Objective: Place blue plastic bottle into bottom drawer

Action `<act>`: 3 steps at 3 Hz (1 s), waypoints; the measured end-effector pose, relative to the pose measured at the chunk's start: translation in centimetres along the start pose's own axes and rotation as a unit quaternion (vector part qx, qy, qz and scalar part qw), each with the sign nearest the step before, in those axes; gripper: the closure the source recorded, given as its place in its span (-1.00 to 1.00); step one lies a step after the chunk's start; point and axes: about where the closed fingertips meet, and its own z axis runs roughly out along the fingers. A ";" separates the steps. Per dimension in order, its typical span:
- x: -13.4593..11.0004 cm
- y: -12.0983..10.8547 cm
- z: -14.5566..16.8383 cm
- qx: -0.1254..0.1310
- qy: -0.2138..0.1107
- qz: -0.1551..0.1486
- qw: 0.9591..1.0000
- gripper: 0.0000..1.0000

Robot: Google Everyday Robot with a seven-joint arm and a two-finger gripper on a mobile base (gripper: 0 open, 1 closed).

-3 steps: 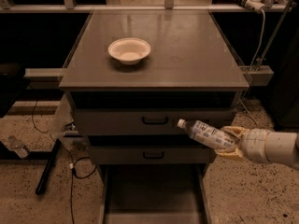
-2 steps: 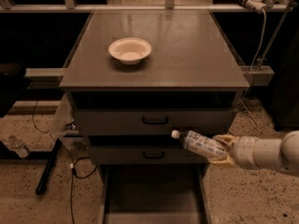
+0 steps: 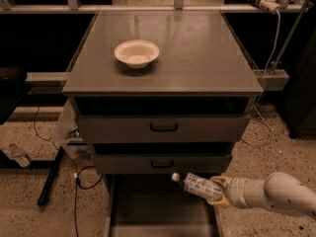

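Observation:
The blue plastic bottle (image 3: 196, 184) has a white cap and a pale printed label. It lies nearly level, cap to the left, held in my gripper (image 3: 218, 191) at the lower right. The gripper is shut on the bottle's base end. The bottle hangs above the right part of the open bottom drawer (image 3: 148, 206), a wide grey tray pulled out at the foot of the cabinet. My arm (image 3: 276, 195) comes in from the right edge.
A white bowl (image 3: 137, 53) sits on the cabinet top (image 3: 197, 58). Two shut drawer fronts with black handles (image 3: 164, 127) are above the tray. A small clear bottle (image 3: 19, 155) and cables lie on the floor at left. A black pole (image 3: 49, 177) leans there.
My gripper has carried the bottle down and to the left, from beside the upper drawer front to below the lower one, over the open tray.

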 end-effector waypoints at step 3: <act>4.8 1.9 5.8 -0.015 0.014 0.001 1.000 1.00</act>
